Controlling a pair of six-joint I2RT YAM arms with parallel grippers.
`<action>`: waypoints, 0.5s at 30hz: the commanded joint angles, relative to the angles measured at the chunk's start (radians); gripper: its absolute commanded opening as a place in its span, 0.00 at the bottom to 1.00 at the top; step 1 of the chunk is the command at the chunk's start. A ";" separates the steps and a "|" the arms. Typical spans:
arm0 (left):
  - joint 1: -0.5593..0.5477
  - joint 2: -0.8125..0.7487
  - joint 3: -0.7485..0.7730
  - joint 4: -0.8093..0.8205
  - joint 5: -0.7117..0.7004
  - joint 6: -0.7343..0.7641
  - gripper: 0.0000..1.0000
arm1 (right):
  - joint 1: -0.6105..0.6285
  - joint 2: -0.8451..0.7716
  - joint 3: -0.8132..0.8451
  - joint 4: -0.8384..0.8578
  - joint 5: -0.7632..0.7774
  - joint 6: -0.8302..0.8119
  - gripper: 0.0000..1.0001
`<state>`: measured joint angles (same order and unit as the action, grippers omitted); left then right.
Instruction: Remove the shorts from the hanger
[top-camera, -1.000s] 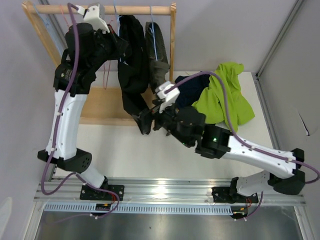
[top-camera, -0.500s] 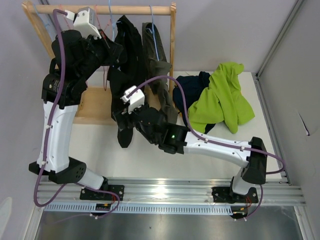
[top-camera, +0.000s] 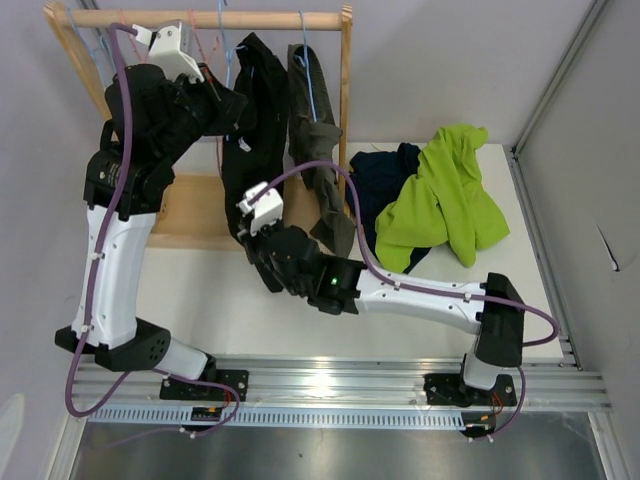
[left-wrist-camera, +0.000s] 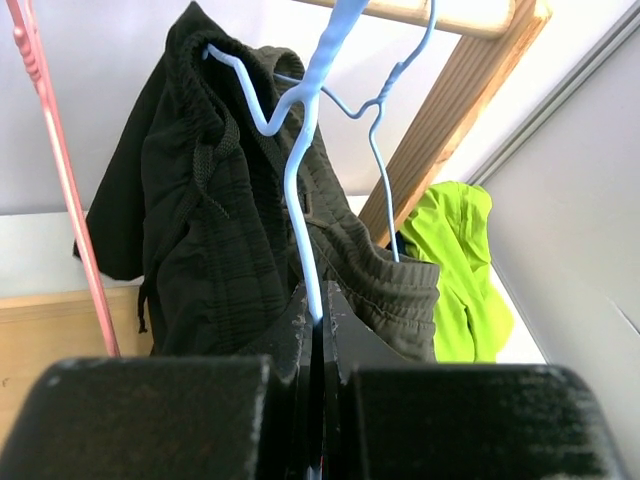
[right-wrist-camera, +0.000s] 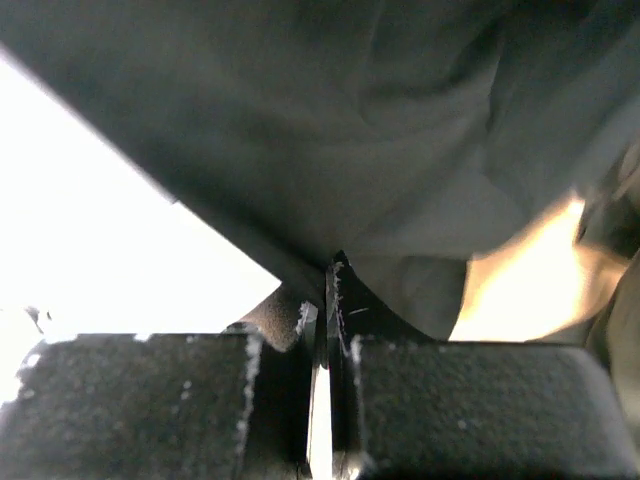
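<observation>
Black shorts (top-camera: 258, 120) hang on a light-blue hanger (left-wrist-camera: 300, 180) from the wooden rack's rail (top-camera: 200, 18). My left gripper (top-camera: 228, 105) is raised beside them, and the left wrist view shows it (left-wrist-camera: 318, 305) shut on the hanger's wire. The right gripper (top-camera: 248, 238) is at the shorts' lower end, and its jaws (right-wrist-camera: 326, 268) are pinched on the dark fabric (right-wrist-camera: 350, 130). Olive-grey shorts (top-camera: 318, 160) hang just to the right on a second blue hanger. Navy shorts (top-camera: 385, 180) and lime-green shorts (top-camera: 445, 195) lie in a heap on the table at the right.
A pink hanger (left-wrist-camera: 60, 170) hangs bare at the left of the rail. The rack's right post (top-camera: 346, 90) and wooden base (top-camera: 195, 210) stand close around both arms. A metal frame post (top-camera: 555, 80) rises at the table's right corner.
The right arm swung left to the bottom of the black shorts and its jaws went from open to shut on the fabric. The left arm shifted slightly left, still gripping the hanger.
</observation>
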<state>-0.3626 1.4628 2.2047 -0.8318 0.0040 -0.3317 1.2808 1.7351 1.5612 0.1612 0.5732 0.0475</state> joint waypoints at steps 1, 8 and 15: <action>0.011 -0.010 0.059 0.117 -0.044 0.031 0.00 | 0.083 -0.061 -0.085 0.006 0.069 0.078 0.00; 0.112 0.088 0.157 0.120 -0.038 0.040 0.00 | 0.253 -0.120 -0.220 -0.022 0.158 0.184 0.00; 0.146 0.123 0.194 0.114 -0.024 0.051 0.00 | 0.278 -0.063 -0.214 -0.032 0.151 0.212 0.00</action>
<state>-0.2321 1.5902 2.3341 -0.9146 -0.0025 -0.3126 1.5333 1.6470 1.3392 0.1257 0.7414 0.2150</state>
